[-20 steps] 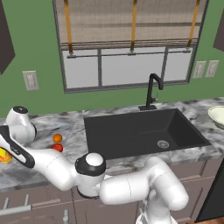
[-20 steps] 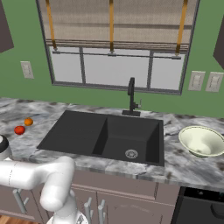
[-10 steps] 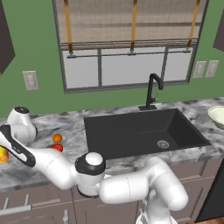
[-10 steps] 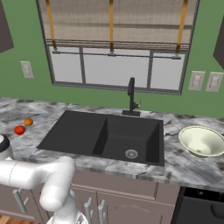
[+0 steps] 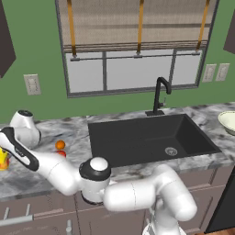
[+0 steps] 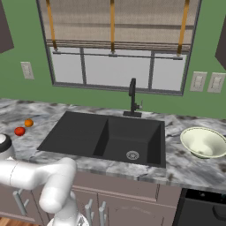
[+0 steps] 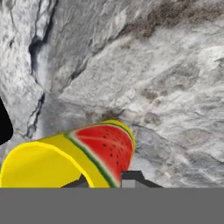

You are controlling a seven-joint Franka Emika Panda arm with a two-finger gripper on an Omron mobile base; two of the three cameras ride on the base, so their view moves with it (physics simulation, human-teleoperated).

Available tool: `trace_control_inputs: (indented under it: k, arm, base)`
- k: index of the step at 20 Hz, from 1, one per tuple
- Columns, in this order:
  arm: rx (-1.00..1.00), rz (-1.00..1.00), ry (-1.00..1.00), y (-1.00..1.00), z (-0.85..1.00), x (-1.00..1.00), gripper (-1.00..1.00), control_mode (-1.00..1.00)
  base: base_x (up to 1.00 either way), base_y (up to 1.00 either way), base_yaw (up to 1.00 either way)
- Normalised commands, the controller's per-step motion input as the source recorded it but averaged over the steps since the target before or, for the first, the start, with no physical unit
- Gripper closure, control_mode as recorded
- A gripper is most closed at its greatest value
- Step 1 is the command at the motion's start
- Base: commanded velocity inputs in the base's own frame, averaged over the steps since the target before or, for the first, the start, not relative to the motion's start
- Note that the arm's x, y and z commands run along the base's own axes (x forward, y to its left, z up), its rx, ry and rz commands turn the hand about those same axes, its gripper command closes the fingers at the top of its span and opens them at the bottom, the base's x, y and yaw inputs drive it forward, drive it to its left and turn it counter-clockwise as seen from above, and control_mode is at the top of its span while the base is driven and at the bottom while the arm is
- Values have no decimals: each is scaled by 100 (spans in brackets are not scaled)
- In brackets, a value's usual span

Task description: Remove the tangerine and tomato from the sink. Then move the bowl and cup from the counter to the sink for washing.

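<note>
Two fruits out, sink empty; cup and bowl remain.
Tangerine and tomato sit on the bench at nine o'clock; claw narrowed on the cup; bowl at three o'clock.

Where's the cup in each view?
Left base view: cup at the far left edge, on the counter, by the arm's hand.
Right base view: cannot place it.
Hand view: cup fills the lower left, yellow with its red mark facing the camera, just above the fingertips.
Shared landmark: the marbled counter. The tangerine and tomato on it link the two base views.
</note>
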Motion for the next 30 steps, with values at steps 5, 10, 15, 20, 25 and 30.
trace_control_inputs:
  k: [5,10,15,20,25,30]
  arm:
    - [0,-2,1,-10,29,-7,100,-100]
    - [0,-2,0,-17,40,-17,100,-100]
    - [0,-4,0,-32,28,-21,100,-100]
    - [0,-7,0,-46,18,-21,100,-100]
    - [0,-7,0,-49,15,-23,100,-100]
    - [0,-8,-1,-54,15,-23,100,-100]
  base:
    - [0,0,0]
    - [0,0,0]
    - [0,0,0]
    - [0,0,0]
    - [0,0,0]
    - [0,0,0]
